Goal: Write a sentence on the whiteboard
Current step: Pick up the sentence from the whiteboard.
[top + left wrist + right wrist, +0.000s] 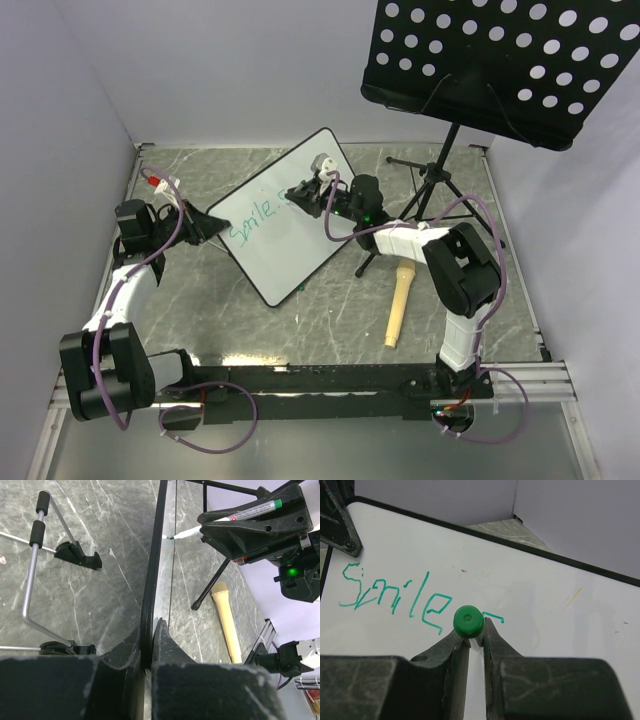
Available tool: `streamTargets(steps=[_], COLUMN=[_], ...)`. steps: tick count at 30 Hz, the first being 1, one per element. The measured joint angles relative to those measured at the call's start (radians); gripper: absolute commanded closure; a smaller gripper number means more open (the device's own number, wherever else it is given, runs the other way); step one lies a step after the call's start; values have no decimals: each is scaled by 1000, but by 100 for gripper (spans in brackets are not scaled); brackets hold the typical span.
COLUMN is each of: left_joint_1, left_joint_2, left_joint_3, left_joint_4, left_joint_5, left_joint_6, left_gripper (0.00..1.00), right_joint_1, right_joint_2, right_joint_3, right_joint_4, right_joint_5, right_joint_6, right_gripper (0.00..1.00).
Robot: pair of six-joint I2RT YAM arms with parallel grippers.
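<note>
The whiteboard (285, 215) leans tilted on the table, with "Smile" in teal (252, 219) on it. My left gripper (205, 226) is shut on the board's black frame edge (148, 600) at its left corner. My right gripper (312, 192) is shut on a green-capped marker (468, 620), whose tip (172, 537) touches the board. In the right wrist view the writing (390, 596) reads "Smile", with a fresh stroke (496, 616) beside the marker's cap. The marker's tip is hidden behind the cap in that view.
A black perforated music stand (500, 60) stands on a tripod (425, 195) at the back right. A wooden-handled tool (398, 302) lies on the table by the right arm. The board's wire support legs (35, 575) show behind it. Grey walls enclose the table.
</note>
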Motion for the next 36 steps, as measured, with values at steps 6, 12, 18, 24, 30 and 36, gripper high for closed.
streamTargets(steps=[6,12,18,24,30,36], left_joint_1=[0,0,0,0,0,0], left_joint_2=[0,0,0,0,0,0], left_joint_3=[0,0,0,0,0,0], left_joint_4=[0,1,1,1,1,1], left_joint_5=[2,2,3,4,5,6], left_joint_6=[0,0,0,0,0,0], left_gripper=[99,99,99,99,99,99], right_joint_1=[8,10,6,-5,-25,-37], right_joint_2=[-3,-31,-72,-76,-49,-14], right_joint_3=[0,-26,-31,8,90,126], right_joint_4=[-4,-6,-2,-16,-23,-40], right_joint_5=[-1,-3,-2,-1,6,7], right_joint_6=[1,8,19,25,26,23], right_gripper=[100,100,100,100,100,100])
